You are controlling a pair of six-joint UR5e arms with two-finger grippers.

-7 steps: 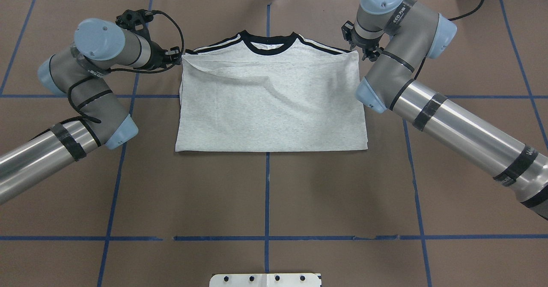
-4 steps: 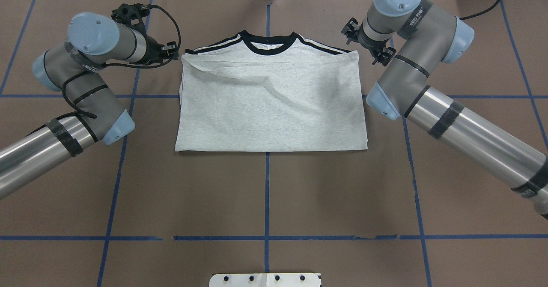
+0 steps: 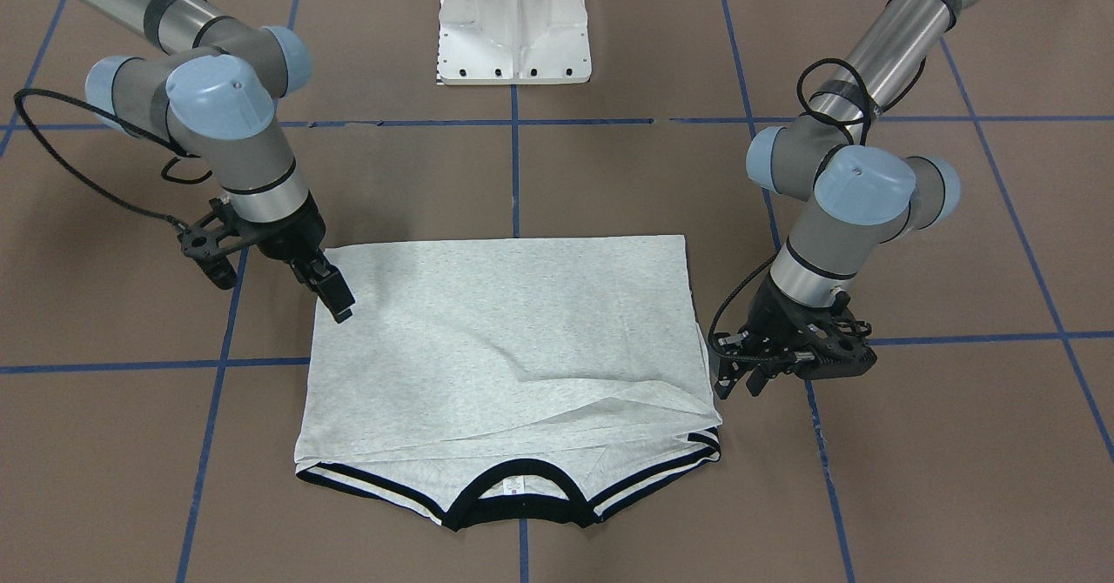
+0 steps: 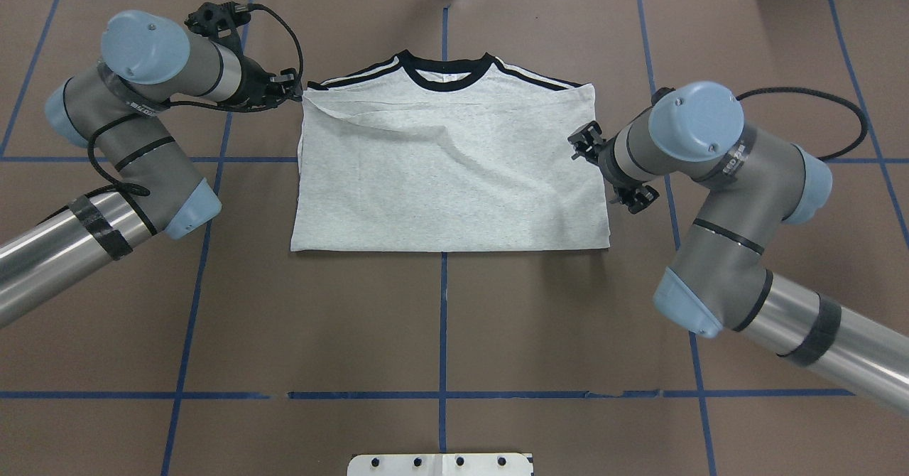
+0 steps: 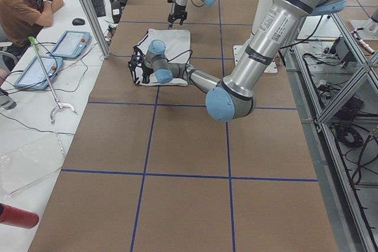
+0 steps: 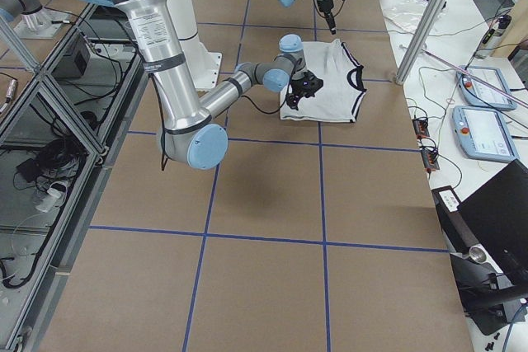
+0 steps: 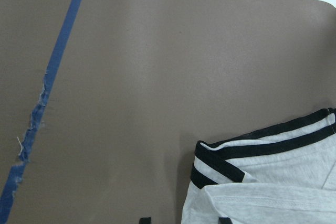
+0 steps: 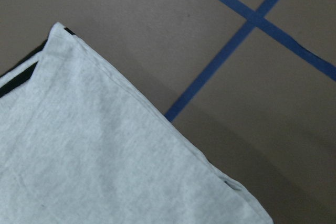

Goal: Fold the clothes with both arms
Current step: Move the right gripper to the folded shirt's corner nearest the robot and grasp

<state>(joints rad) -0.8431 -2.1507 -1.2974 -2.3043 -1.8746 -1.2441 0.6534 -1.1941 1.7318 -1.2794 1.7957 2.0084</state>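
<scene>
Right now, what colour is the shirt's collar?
Black. The collar shows best in the overhead view.

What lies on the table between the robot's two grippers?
The folded grey T-shirt fills it, left gripper to right gripper, in the front-facing view.

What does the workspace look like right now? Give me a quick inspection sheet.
Surface: brown table with blue tape grid, flat.
Job's things: light grey T-shirt with black neckband, folded into a rectangle, collar away from the robot, a ridge across the top layer.
Clutter: nothing seen.
Grippers: left hand open at the shirt's striped shoulder corner; right hand at the opposite side edge, wide open.
Cables: black cable loop at left wrist and black cable loop at right wrist, both off the shirt.
Surroundings: white pedestal base; seated person at a side bench.
</scene>
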